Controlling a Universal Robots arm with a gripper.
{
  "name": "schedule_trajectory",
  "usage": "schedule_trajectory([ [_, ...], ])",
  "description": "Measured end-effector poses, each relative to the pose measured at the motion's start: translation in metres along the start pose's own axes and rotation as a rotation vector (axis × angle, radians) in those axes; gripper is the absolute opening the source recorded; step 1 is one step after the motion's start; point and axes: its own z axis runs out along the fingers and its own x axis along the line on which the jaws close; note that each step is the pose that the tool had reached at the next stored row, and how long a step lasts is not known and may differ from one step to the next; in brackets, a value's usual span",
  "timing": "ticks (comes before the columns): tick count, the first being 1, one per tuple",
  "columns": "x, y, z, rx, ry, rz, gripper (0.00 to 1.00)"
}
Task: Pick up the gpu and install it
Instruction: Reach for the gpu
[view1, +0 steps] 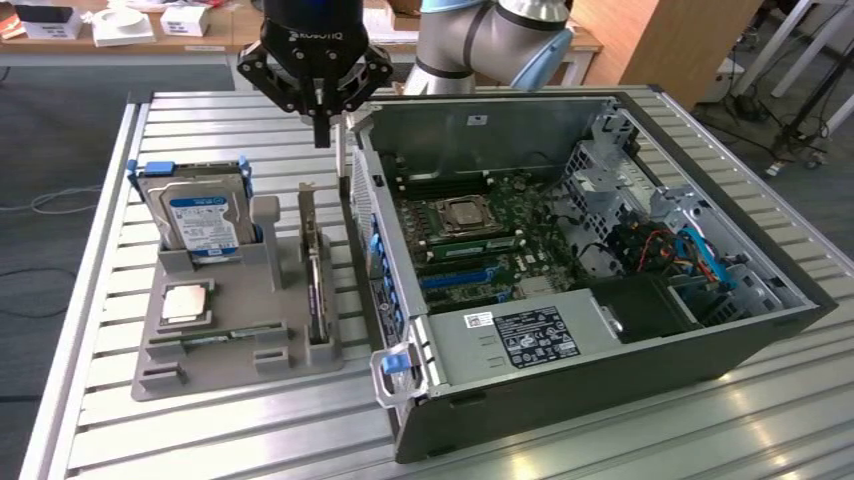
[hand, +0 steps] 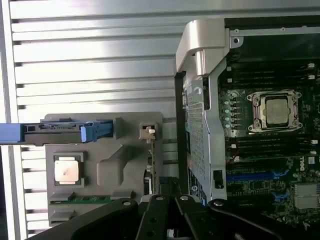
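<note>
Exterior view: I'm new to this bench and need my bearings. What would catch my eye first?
The open computer case dominates the exterior view's right, its motherboard exposed. Beside it, toward the exterior view's left, a grey holder carries a hard drive and the gpu standing on edge. The black gripper, shut and empty, hangs above the gpu's far end, by the case wall.

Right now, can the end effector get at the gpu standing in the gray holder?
Likely yes: the end effector hangs shut above the gpu, whose top edge stands bare in the gray holder. The computer case sits close beside it, so room looks tight.
</note>
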Motion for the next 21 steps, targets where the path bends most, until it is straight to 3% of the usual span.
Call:
schedule_trajectory([
  [12,0.004,-0.0013,0.0000,0.0003,0.0011,0.000,0.11],
  [21,0.003,-0.0176,-0.0006,0.0002,0.0009,0.000,0.11],
])
